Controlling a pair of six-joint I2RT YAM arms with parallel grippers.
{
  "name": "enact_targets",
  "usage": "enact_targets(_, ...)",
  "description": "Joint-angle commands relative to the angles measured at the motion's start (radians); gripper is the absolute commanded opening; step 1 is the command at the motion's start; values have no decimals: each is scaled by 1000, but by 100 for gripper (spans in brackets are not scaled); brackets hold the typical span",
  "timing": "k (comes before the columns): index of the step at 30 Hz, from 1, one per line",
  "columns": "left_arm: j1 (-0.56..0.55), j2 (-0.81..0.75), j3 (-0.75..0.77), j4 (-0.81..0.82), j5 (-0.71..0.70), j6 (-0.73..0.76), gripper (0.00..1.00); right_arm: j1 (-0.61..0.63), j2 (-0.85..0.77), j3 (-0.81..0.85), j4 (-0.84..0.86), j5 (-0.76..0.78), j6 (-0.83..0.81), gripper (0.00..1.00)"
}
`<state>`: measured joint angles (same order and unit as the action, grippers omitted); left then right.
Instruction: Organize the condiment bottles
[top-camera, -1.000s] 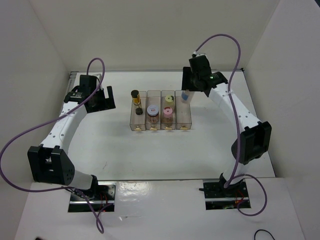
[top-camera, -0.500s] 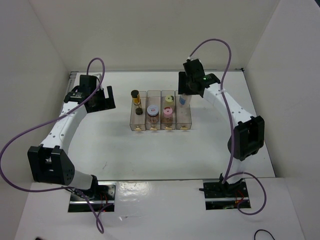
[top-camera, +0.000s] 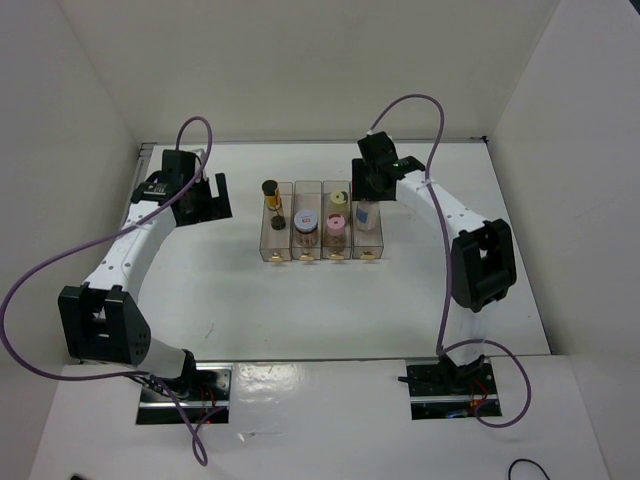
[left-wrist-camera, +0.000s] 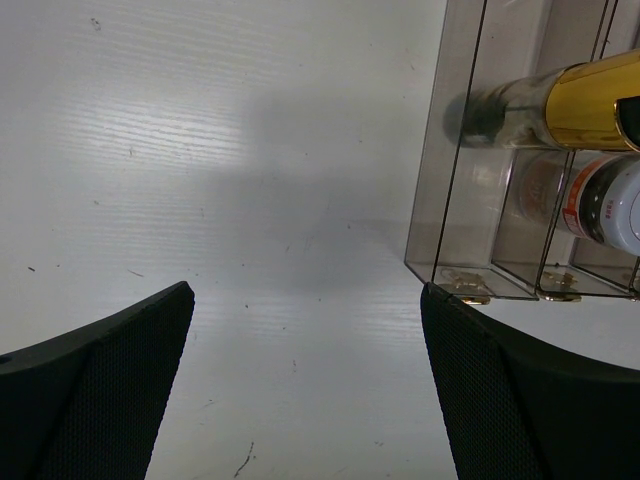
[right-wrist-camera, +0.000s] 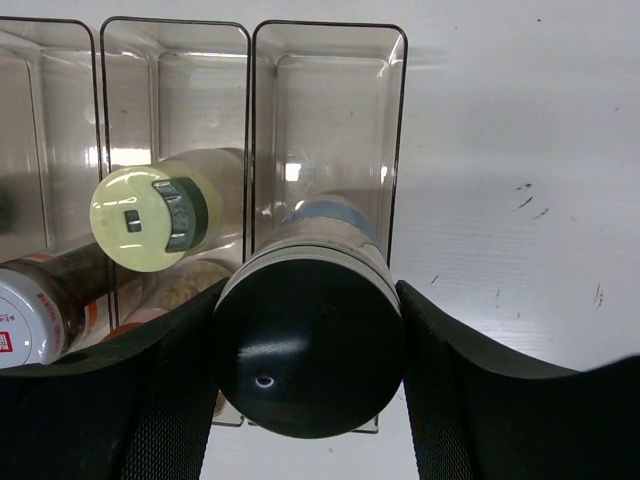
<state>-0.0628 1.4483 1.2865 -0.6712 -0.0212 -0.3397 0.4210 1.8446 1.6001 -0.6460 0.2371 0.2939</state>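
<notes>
My right gripper (top-camera: 371, 190) (right-wrist-camera: 308, 350) is shut on the dark-lidded, blue-labelled jar (top-camera: 367, 212) (right-wrist-camera: 308, 340), which stands upright over the rightmost slot of the clear rack (top-camera: 372, 245) (right-wrist-camera: 330, 90). The slot beside it holds the cream jar with the dotted lid (top-camera: 338, 198) (right-wrist-camera: 150, 218) and the pink jar (top-camera: 336, 223). The white-lidded brown jar (top-camera: 305, 220) (left-wrist-camera: 605, 200) (right-wrist-camera: 25, 320) sits in the second slot. The slim amber bottle (top-camera: 270, 190) (left-wrist-camera: 580, 95) is in the leftmost slot. My left gripper (top-camera: 206, 196) (left-wrist-camera: 305, 380) stands open and holds nothing, left of the rack.
White walls close in the table at the back and on both sides. Purple cables arc above both arms. The rack's front edge carries small brass fittings (left-wrist-camera: 465, 288).
My right gripper has lowered the blue-labelled jar toward the rack's rightmost slot. The left arm has stayed still.
</notes>
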Motion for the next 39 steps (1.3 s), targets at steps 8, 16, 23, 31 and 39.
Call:
enact_targets(8,4,15,-6,28,-6,18,100,28,25,-32,166,28,-1,39)
enact_targets(16,4,15,-6,28,-6,18,100,38,36,-54,177,87,-1,48)
enact_targets(23,4,15,-6,28,-6,18,100,38,36,-54,167,96,8,71)
enact_targets(31,4,6,-6,19,-6,18,100,38,16,-72,158,96,17,98)
enact_targets(39,4,-51,-35,19,3,-1,100,47,-148,-40,149,55,17,98)
